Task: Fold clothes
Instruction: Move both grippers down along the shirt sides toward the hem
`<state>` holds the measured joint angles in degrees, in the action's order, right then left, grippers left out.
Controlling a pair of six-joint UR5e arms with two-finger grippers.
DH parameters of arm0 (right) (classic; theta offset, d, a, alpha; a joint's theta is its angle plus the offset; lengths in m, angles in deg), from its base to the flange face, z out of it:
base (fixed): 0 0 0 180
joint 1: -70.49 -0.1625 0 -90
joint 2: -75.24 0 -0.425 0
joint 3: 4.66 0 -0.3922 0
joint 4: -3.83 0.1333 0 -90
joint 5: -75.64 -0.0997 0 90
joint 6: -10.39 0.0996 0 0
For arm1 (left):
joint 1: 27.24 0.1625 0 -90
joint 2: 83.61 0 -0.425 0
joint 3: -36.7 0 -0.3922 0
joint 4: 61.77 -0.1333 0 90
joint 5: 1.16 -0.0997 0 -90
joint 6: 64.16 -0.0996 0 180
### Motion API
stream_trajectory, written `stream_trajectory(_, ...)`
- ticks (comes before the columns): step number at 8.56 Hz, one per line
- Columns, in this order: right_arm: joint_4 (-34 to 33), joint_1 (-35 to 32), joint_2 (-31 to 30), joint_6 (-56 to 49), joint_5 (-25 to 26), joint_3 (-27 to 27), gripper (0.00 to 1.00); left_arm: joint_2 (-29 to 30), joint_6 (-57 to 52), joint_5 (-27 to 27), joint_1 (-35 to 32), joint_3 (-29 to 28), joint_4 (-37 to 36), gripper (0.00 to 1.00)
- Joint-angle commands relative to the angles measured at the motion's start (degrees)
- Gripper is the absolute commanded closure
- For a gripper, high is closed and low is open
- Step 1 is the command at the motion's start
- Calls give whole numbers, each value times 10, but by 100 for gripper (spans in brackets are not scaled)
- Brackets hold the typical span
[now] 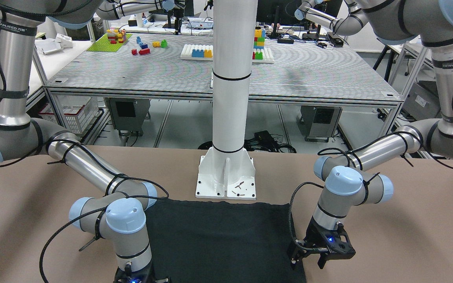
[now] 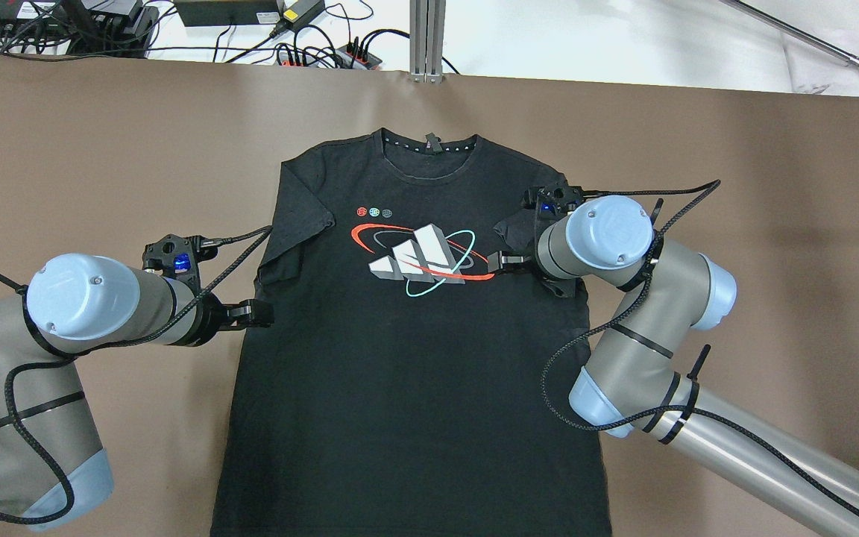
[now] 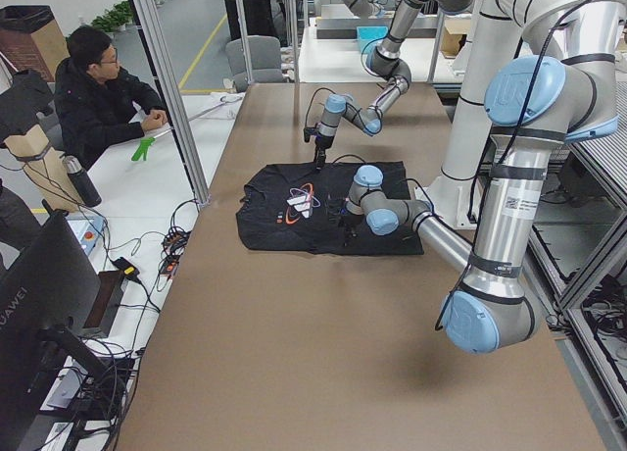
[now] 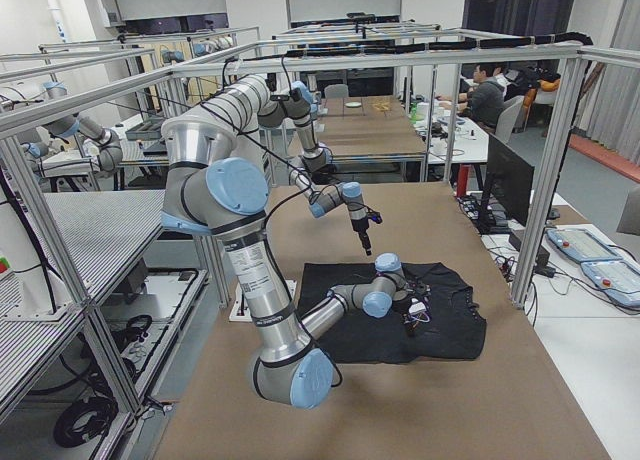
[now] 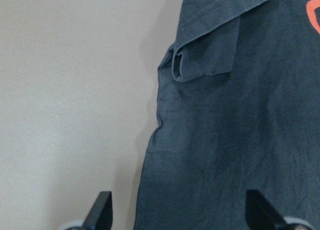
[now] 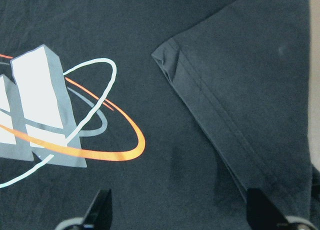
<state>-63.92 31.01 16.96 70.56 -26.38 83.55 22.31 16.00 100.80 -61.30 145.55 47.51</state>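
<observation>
Left gripper, fingers spread, hovers over the side edge of the black shirt; right gripper, fingers likewise spread, hovers over its folded-in sleeve.

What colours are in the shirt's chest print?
Print: white-grey blocks, orange-red, teal and grey rings; best in overhead exterior view.

R hand spread wide over black tee; logo print at left, sleeve folded inward at right.

The black T-shirt bears a white, grey, orange and teal print; the table is brown.
</observation>
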Motion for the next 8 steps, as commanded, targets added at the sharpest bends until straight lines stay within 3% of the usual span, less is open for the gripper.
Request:
stream_trajectory(1,23,-2,-8,-4,0,-15,5,0,0,-2,1,2,0,6)
stream_trajectory(4,24,-1,-23,-1,-5,-9,5,1,0,-2,1,3,0,6)
stream_trajectory(8,68,8,-46,4,-12,-9,5,8,0,-2,1,36,-58,6)
